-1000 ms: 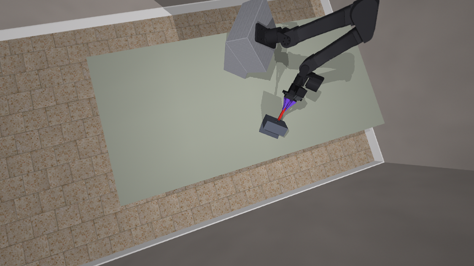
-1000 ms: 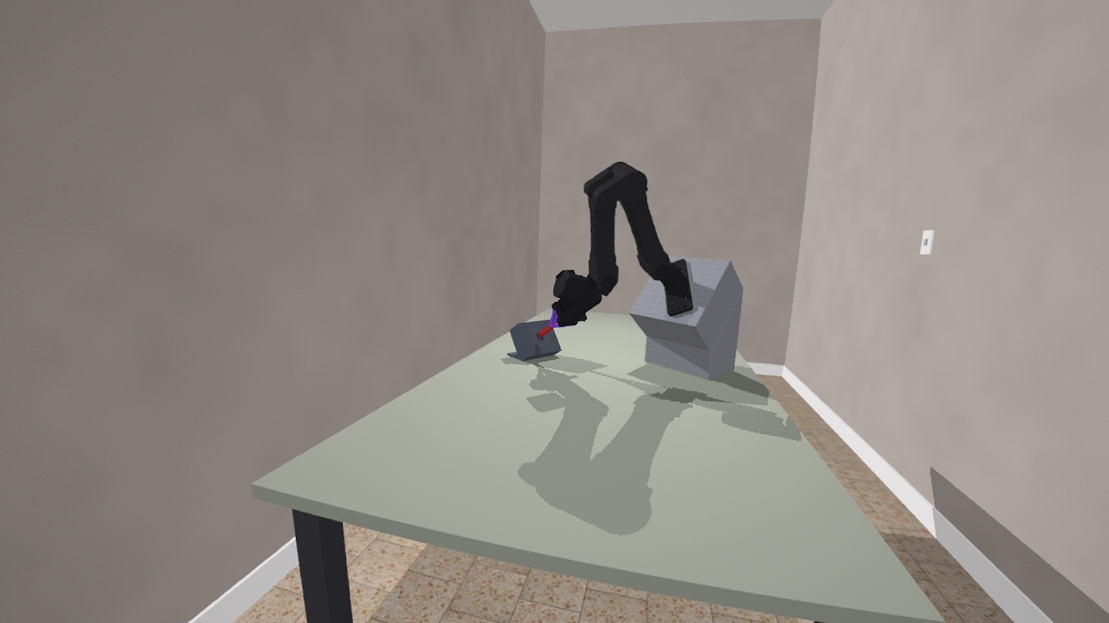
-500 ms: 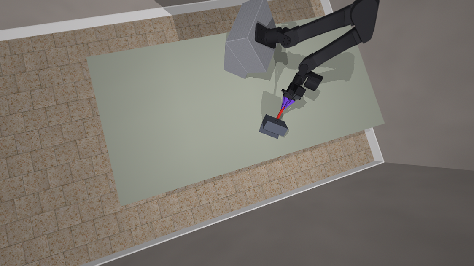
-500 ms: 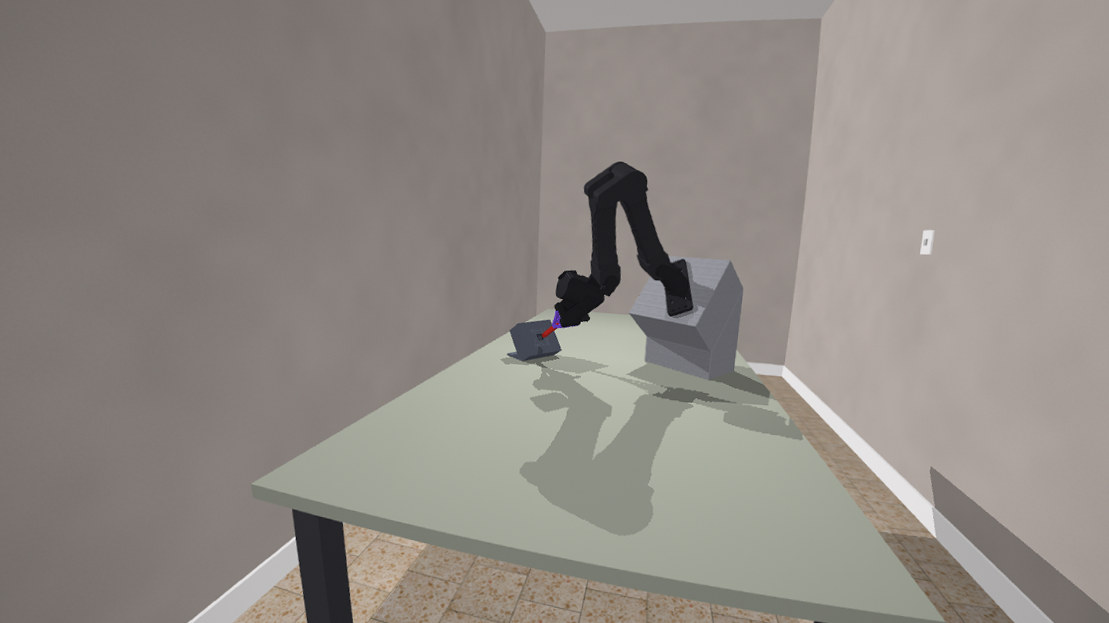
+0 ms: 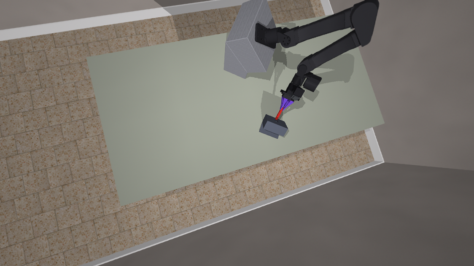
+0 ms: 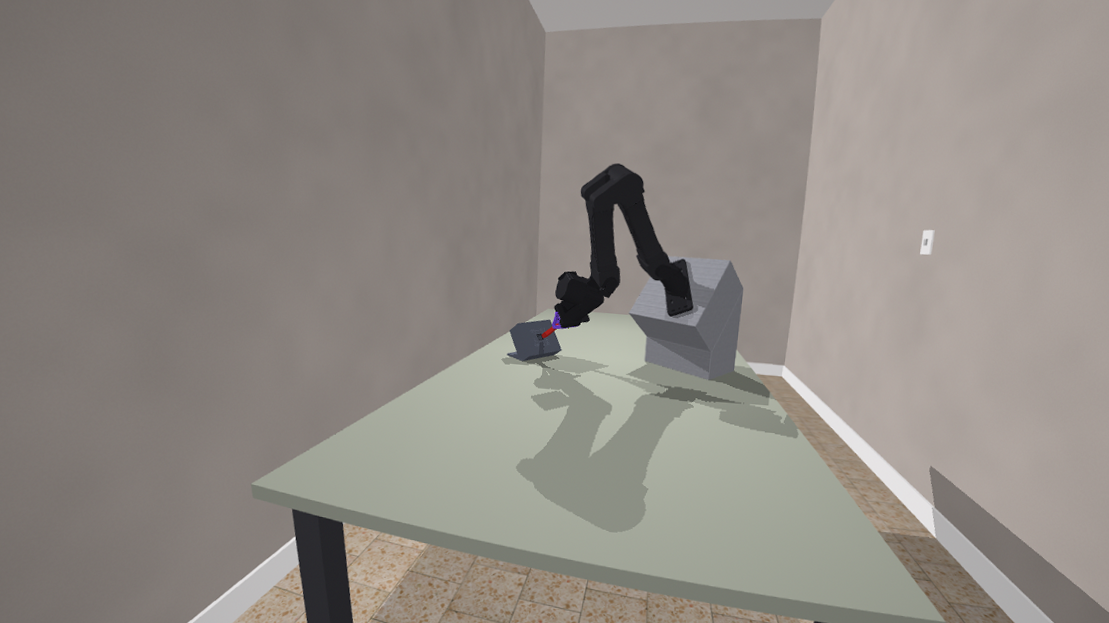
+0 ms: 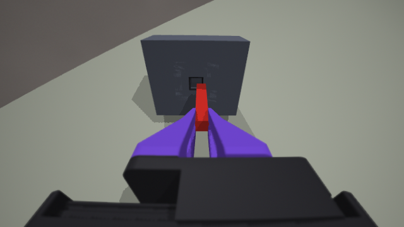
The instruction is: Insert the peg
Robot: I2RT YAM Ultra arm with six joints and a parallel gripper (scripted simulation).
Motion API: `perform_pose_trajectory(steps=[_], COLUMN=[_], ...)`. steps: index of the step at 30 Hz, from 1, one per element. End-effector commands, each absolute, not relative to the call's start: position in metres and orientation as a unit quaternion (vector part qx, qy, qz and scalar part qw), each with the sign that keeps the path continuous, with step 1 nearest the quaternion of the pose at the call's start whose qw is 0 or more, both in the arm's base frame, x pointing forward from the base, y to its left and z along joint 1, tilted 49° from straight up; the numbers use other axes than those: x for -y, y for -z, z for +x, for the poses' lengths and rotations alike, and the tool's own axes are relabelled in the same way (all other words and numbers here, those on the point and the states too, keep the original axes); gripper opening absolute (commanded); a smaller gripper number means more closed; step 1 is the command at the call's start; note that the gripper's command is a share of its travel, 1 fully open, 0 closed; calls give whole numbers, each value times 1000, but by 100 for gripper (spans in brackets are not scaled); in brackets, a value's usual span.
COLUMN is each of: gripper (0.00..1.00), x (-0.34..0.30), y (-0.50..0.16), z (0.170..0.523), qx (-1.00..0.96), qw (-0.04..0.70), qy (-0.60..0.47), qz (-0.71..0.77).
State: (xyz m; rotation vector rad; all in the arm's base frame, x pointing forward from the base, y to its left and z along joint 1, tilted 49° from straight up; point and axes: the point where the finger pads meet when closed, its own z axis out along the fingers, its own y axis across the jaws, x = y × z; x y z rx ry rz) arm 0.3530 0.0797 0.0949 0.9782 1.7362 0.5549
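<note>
My gripper (image 7: 201, 113) with purple fingers is shut on the red peg (image 7: 201, 104), which points forward at the dark sloped panel (image 7: 196, 74). The peg's tip lies at the lower right edge of the small square hole (image 7: 195, 82) in the middle of the panel; whether it touches or has entered I cannot tell. From above, the peg (image 5: 278, 114) runs from the gripper (image 5: 283, 106) down to the panel block (image 5: 273, 126) on the table. In the side view the peg (image 6: 548, 331) meets the panel (image 6: 533, 341) at a slant.
A large grey angled block (image 5: 248, 38) carries the arm's base at one long side of the table. The panel sits near the table's edge beside the wall (image 6: 237, 191). The table edge and a tiled floor lie beyond.
</note>
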Motion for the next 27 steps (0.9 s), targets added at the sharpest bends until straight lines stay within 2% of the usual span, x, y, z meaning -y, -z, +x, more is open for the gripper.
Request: perform_pose_trajectory(steps=[1, 27], gripper=[0, 0], x=[-77, -83], y=[-100, -108], z=[358, 353], qx=[-715, -717], qw=[517, 516], qy=[-229, -236], qz=[410, 406])
